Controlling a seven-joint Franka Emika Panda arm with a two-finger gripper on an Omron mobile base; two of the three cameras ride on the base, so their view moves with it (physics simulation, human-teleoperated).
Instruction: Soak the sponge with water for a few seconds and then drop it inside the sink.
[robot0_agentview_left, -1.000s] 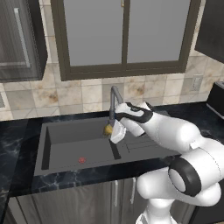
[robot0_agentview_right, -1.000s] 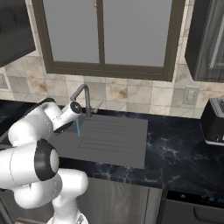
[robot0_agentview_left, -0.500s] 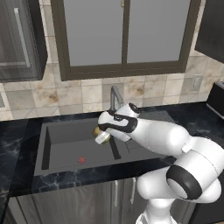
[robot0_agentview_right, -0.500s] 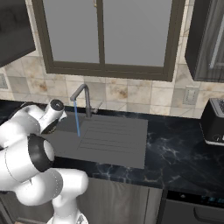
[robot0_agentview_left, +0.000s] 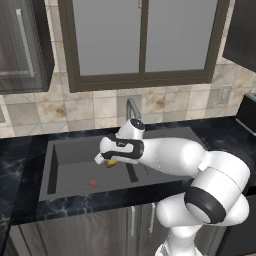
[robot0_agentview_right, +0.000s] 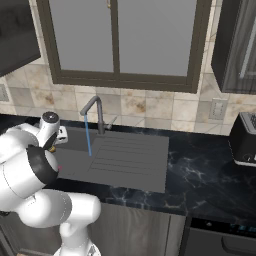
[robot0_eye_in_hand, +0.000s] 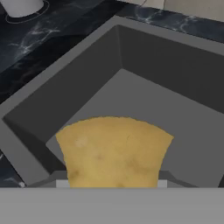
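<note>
Black marbled worktop around dark grey matte sink (robot0_agentview_left: 65, 170). Gripper (robot0_agentview_left: 107, 161) clenched on yellow-tan sponge block (robot0_eye_in_hand: 113, 151), above the sink basin. Release well inside the walls.

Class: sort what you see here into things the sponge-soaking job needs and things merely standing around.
Needed: sponge, held in the end effector; water; sink.
Standing around: toaster; window; wall outlet.
</note>
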